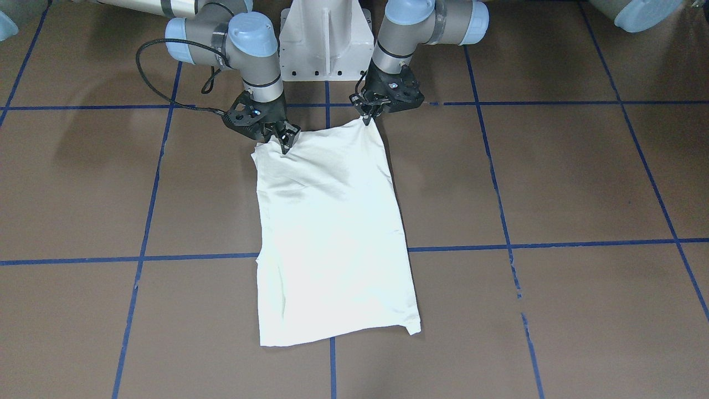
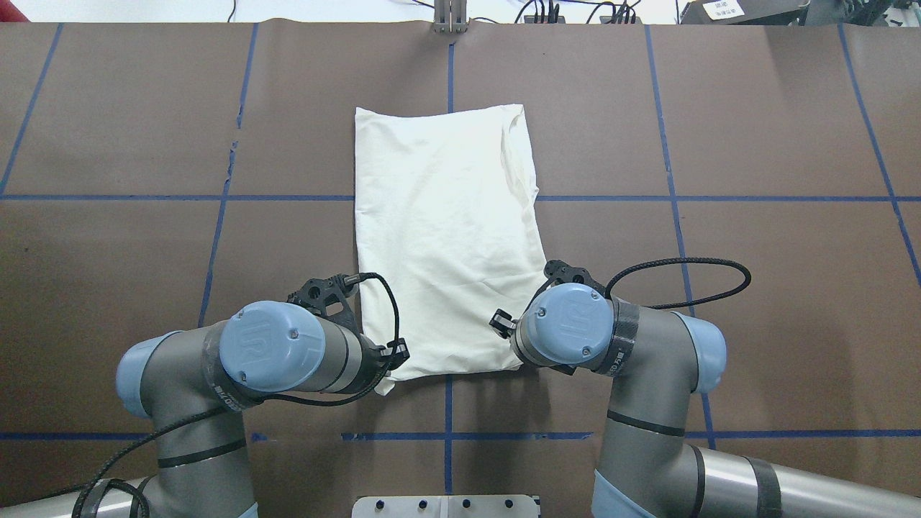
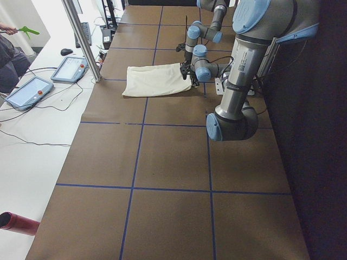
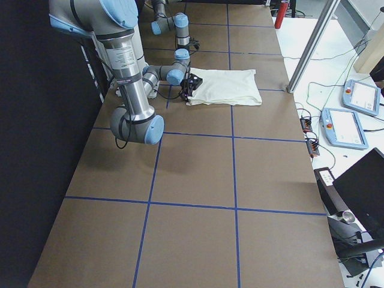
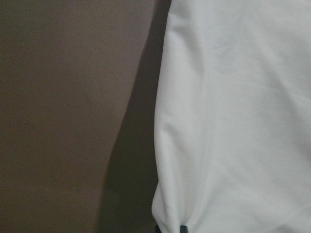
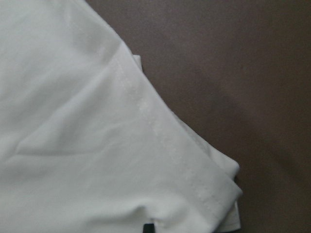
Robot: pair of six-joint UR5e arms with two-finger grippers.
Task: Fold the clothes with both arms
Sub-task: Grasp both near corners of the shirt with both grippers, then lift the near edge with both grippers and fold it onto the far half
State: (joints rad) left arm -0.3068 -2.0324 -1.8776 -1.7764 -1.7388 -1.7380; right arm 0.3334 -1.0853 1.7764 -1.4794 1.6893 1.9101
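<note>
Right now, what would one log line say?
shirt: long strip, plain side up; left gripper: shut on a robot-side corner; right gripper: closing on the other

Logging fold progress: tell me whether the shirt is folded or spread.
Folded: the T-shirt lies as a narrow plain rectangle, no sleeves out, layered edges showing.

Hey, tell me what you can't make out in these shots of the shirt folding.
Left claw: overhead view, grip hidden under the left wrist; side views, too small.
Right claw: overhead view, grip hidden under the right wrist; side views, too small.
Wrist views: bottom edge cuts off nearly all of each claw.
T-shirt underside and inner folds: every view, covered by the top layer.
</note>
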